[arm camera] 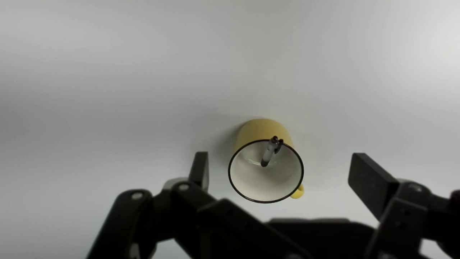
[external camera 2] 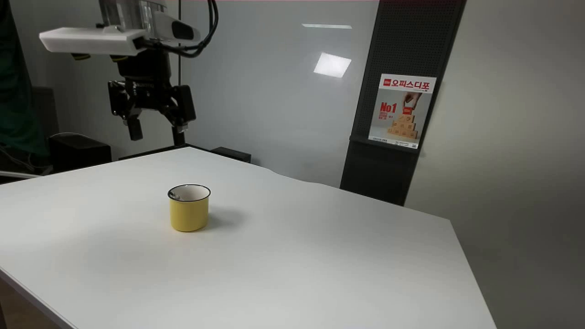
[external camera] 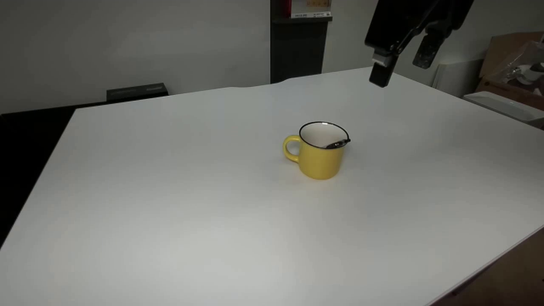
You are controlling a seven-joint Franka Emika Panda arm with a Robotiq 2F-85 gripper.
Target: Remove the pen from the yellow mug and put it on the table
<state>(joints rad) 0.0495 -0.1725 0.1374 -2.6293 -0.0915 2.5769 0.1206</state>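
While the pen (arm camera: 269,153) leans inside the yellow mug (external camera: 321,162) with its upper end protruding, both items are below the jaws. The mug stands upright on the white surface (external camera: 170,191). The jaws are released, spread wide and well apart from the mug. A white housing (external camera 2: 93,42) is mounted above the jaws.

This looks like a robotics lab or an office workroom; which cannot be told. A robot arm (external camera 2: 132,13) hangs above the plain white counter (external camera 2: 320,256). Beyond the counter's wavy edge, in an exterior view, stand a glossy wall panel (external camera 2: 274,105) catching bright reflections (external camera 2: 332,65) and a dark perforated board (external camera 2: 413,36) with a Korean-lettered "No1" poster (external camera 2: 402,109). Past a straight edge of the counter sits a cardboard box (external camera: 501,46) with a clear plastic bag (external camera: 520,63).
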